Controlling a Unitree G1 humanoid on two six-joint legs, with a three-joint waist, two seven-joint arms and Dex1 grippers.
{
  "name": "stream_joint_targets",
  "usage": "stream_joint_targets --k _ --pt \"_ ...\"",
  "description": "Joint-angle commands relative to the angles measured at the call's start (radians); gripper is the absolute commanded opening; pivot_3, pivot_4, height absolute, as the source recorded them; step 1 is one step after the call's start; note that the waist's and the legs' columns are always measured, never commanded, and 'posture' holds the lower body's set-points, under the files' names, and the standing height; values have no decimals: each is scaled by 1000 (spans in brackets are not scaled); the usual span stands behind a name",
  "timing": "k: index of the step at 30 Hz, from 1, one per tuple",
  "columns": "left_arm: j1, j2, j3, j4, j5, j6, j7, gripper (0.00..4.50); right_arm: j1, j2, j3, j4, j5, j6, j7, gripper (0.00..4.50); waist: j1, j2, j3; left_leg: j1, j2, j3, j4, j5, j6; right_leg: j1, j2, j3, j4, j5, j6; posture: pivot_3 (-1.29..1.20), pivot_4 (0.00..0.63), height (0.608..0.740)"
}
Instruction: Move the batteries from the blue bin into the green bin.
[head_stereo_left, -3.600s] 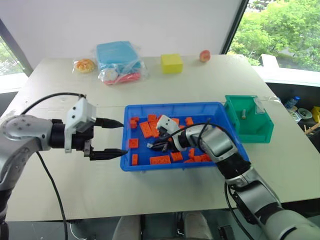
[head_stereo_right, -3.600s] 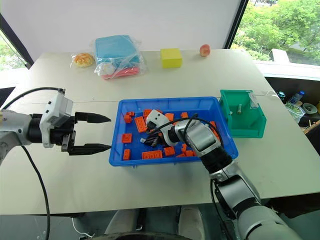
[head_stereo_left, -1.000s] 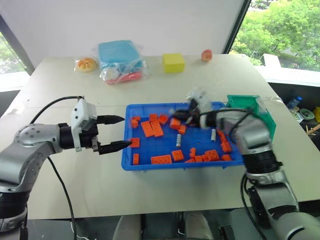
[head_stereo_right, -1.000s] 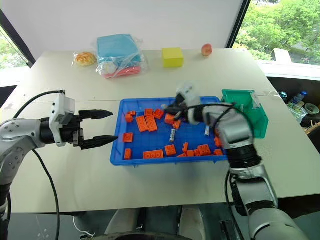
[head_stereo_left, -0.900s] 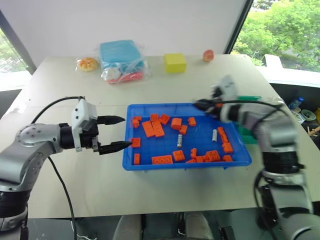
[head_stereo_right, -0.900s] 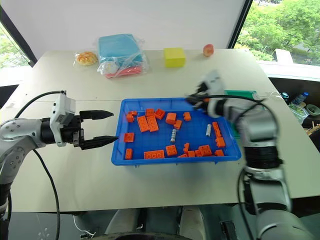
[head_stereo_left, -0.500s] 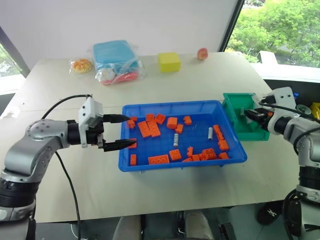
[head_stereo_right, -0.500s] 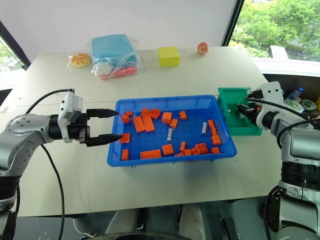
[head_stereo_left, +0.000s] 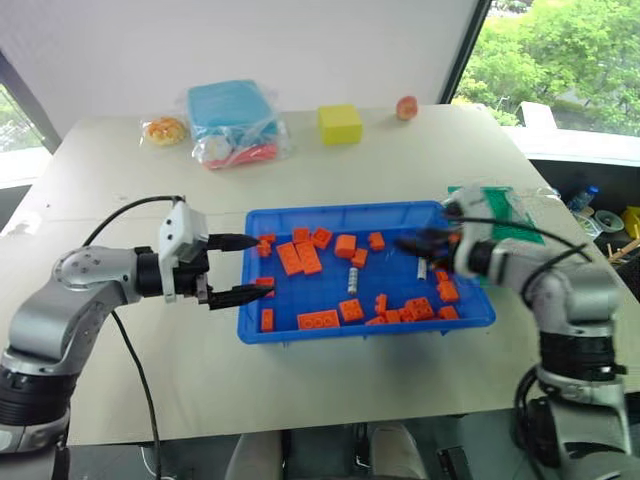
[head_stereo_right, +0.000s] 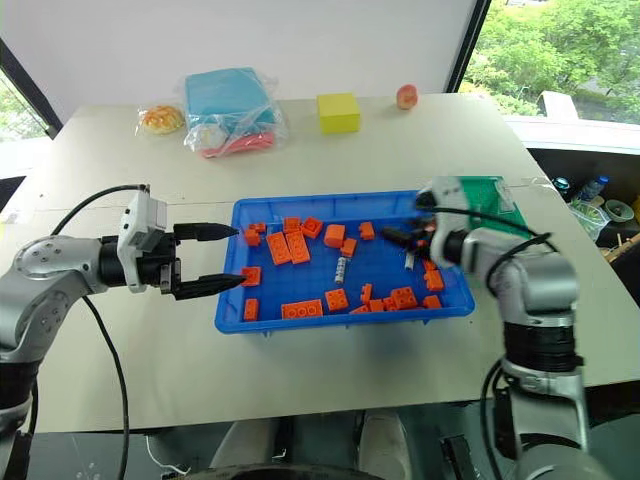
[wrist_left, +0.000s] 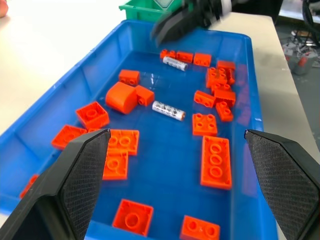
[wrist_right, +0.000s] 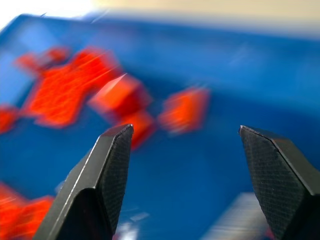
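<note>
Left eye view: two batteries lie in the blue bin (head_stereo_left: 300, 325) among orange bricks (head_stereo_left: 320, 319), one (head_stereo_left: 421, 268) close to the bin's right end, long axis running twelve to six, the other (head_stereo_left: 353, 281) near the middle, lying the same way. The right gripper (head_stereo_left: 418, 243) hovers at about twelve o'clock of the right-hand battery, just above it, jaws wide and empty. The left gripper (head_stereo_left: 245, 268), also wide and empty, sits at the bin's nine o'clock edge, well apart. The right arm is clearly nearer. The green bin (head_stereo_left: 517, 212) lies at about two o'clock of that battery, behind the right arm.
</note>
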Motion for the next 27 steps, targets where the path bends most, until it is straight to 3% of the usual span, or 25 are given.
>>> stream_joint_targets --k 1,7,17,20,24,27 --pt "17 7 46 -45 -21 4 19 4500 -22 63 12 -41 32 112 -62 3460 3 0 0 0 0 0 0 0 0 -2 0 0 -1 0 0 0 150 704" --pt "25 8 52 -51 -22 8 32 4500 -48 142 135 -4 21 131 -94 3460 -2 0 0 -1 0 0 1 0 0 -4 0 0 0 -1 -2 0 150 704" --pt "8 24 69 -53 -37 23 35 4500 -65 172 194 103 -9 30 -108 3460 -2 0 0 0 -1 0 0 0 0 -4 1 0 1 0 0 0 150 704" --pt "-17 26 71 -37 -46 30 37 4500 -49 153 211 111 -22 -5 -103 2562 -1 -1 -1 0 -1 1 0 0 0 -4 1 0 1 0 0 0 150 704" --pt "-39 28 61 -16 -41 28 28 4500 -37 132 217 84 -16 -8 -89 531 -3 -1 -1 0 -1 0 0 0 0 -4 0 0 1 0 0 0 150 704" --pt "-58 26 49 4 -35 24 20 4500 -30 119 211 49 0 8 -79 531 -2 -1 -1 0 -1 1 0 0 0 -4 1 0 1 0 0 0 150 704"
